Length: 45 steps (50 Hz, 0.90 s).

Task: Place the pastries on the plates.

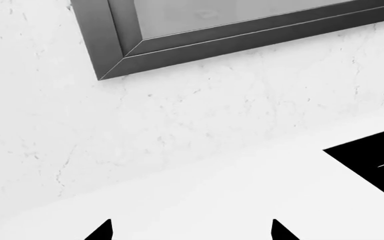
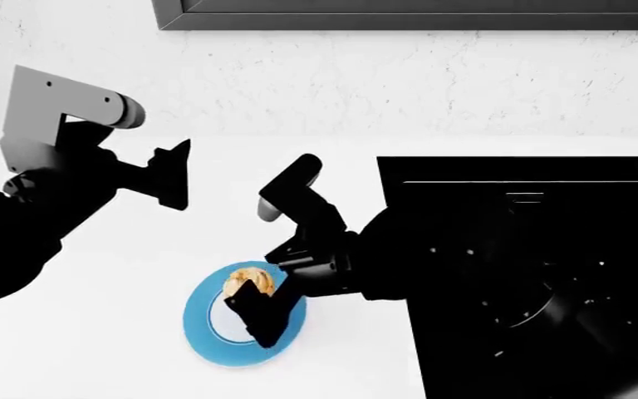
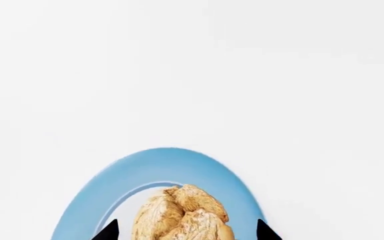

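A round, lumpy pale-golden bun (image 2: 246, 283) lies on the small plate (image 2: 203, 328) with the broad blue rim, on the white counter. My right gripper (image 2: 262, 293) hangs over that plate, open. In the right wrist view the bun (image 3: 182, 215) sits between the two dark fingertips with a gap on each side, and the blue rim of the plate (image 3: 112, 175) curves around it. My left gripper (image 2: 175, 174) is raised off to the left, away from the plate. It is open, with nothing between its fingertips (image 1: 105, 231).
A black cooktop (image 2: 518, 249) is set into the counter right of the plate, and its corner shows in the left wrist view (image 1: 379, 160). A dark-framed panel (image 2: 408, 12) hangs on the marbled wall behind, also seen from the left wrist (image 1: 212, 40).
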Available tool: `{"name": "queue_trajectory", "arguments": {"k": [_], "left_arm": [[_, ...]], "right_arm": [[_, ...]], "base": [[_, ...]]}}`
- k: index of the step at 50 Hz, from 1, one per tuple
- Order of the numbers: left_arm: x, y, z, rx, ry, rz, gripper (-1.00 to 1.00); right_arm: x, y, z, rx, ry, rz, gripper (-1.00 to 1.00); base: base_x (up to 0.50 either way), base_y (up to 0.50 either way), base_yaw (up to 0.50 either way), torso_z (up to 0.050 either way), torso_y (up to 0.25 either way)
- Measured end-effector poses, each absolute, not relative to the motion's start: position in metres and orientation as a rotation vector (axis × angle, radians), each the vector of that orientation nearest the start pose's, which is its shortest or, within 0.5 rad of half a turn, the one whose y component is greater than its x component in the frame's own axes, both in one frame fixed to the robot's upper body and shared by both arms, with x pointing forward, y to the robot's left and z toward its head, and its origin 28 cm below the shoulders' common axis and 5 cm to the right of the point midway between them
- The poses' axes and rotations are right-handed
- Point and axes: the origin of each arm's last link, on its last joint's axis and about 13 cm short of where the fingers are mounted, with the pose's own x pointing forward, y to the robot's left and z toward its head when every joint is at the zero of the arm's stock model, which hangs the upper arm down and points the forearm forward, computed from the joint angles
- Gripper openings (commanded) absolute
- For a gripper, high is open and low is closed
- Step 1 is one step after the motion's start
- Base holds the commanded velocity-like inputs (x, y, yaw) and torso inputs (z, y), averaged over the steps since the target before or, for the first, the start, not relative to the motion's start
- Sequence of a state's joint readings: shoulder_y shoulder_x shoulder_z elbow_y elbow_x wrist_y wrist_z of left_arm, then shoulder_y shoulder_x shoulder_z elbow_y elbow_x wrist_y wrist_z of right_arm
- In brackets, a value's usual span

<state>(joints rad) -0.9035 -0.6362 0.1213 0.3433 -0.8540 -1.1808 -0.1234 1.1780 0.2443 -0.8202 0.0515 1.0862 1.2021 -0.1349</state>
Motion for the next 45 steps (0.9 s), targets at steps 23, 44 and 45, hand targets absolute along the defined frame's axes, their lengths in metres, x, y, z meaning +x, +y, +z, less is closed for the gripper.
{"name": "queue_trajectory", "arguments": {"k": [23,44,45], "left_arm": [[0.28,0.282,0.256,0.164,0.089,-0.247,1.0],[0.281,0.284,0.261,0.169,0.082,-0.251,1.0],[0.281,0.284,0.262,0.169,0.082,-0.251,1.0]], "right_arm": [[0.314,-0.036,0.242,-0.202,0.465,0.998,1.0],[0.318,-0.093,0.267,-0.116,0.325,0.702,1.0],[0.317,-0.095,0.267,-0.119,0.323,0.688,1.0]], "base": [[0.0,0.0,0.0,0.0,0.0],[0.0,0.0,0.0,0.0,0.0],[0.0,0.0,0.0,0.0,0.0]]}}
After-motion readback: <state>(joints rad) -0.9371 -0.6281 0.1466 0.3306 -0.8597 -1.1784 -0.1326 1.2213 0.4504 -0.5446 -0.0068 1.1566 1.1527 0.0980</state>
